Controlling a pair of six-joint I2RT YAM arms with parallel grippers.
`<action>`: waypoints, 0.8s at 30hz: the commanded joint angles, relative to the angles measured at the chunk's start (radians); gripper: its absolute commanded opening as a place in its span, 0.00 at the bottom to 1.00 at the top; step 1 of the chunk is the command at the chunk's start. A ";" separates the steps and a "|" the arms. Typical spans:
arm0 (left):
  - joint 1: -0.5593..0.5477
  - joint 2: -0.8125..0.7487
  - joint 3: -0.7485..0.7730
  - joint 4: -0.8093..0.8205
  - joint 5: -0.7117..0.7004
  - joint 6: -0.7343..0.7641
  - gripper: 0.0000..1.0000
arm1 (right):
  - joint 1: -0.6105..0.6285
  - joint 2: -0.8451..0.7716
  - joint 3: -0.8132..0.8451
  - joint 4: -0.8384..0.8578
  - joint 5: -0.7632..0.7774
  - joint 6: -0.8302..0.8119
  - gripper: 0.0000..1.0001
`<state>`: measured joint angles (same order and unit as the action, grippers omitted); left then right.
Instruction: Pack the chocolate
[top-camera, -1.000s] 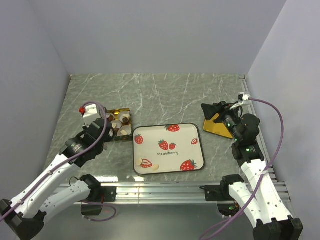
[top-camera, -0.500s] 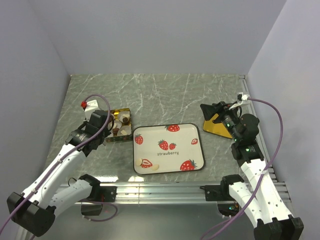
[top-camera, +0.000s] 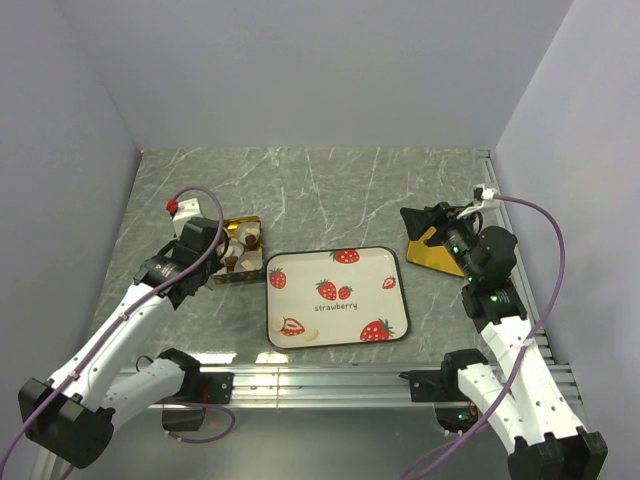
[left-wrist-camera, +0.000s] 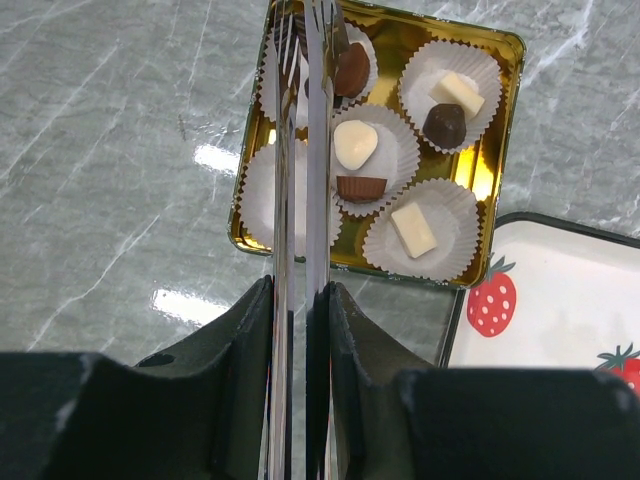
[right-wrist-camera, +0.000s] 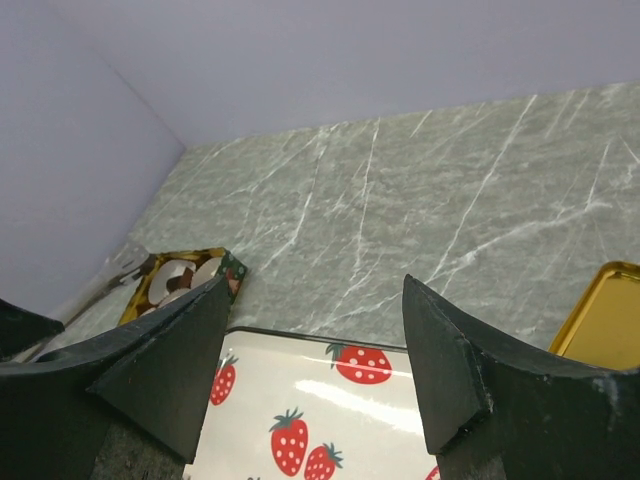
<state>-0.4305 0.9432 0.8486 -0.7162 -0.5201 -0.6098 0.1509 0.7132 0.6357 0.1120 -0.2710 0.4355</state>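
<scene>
Sitting mostly in the tin (left-wrist-camera: 497, 170) at the left of the tabletop (top-camera: 330, 200), the chocolates (left-wrist-camera: 354, 143) look largely packed: brown and cream pieces fill the white paper cups (left-wrist-camera: 437, 250), some two to a cup. The near-left cup looks bare, so far as it shows. On the strawberry tray (top-camera: 370, 275) just beside the tin lie two pale lumps (top-camera: 280, 322) near its front left corner; if those are chocolates, I'd judge they are what is left to move. The left gripper (left-wrist-camera: 303, 60) hangs over the tin's far-left cup, its jaws drawn close with only a slit between them. The thin fingers cover that cup, so I cannot tell whether they pinch a piece or hold nothing. The right gripper (right-wrist-camera: 315, 290) waits at the far right above a gold lid (top-camera: 438, 257), its jaws spread wide on nothing. The lid is off, and part of it is hidden under that arm.
</scene>
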 joint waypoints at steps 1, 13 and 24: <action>0.004 -0.012 0.015 0.023 -0.017 0.001 0.30 | 0.007 0.009 0.036 0.041 0.012 -0.018 0.76; 0.004 -0.011 0.018 0.006 -0.040 -0.022 0.36 | 0.009 0.009 0.039 0.032 0.024 -0.026 0.76; 0.004 -0.012 0.021 0.003 -0.043 -0.027 0.43 | 0.007 0.012 0.041 0.028 0.029 -0.029 0.76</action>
<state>-0.4305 0.9447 0.8486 -0.7235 -0.5396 -0.6254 0.1509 0.7223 0.6357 0.1116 -0.2523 0.4248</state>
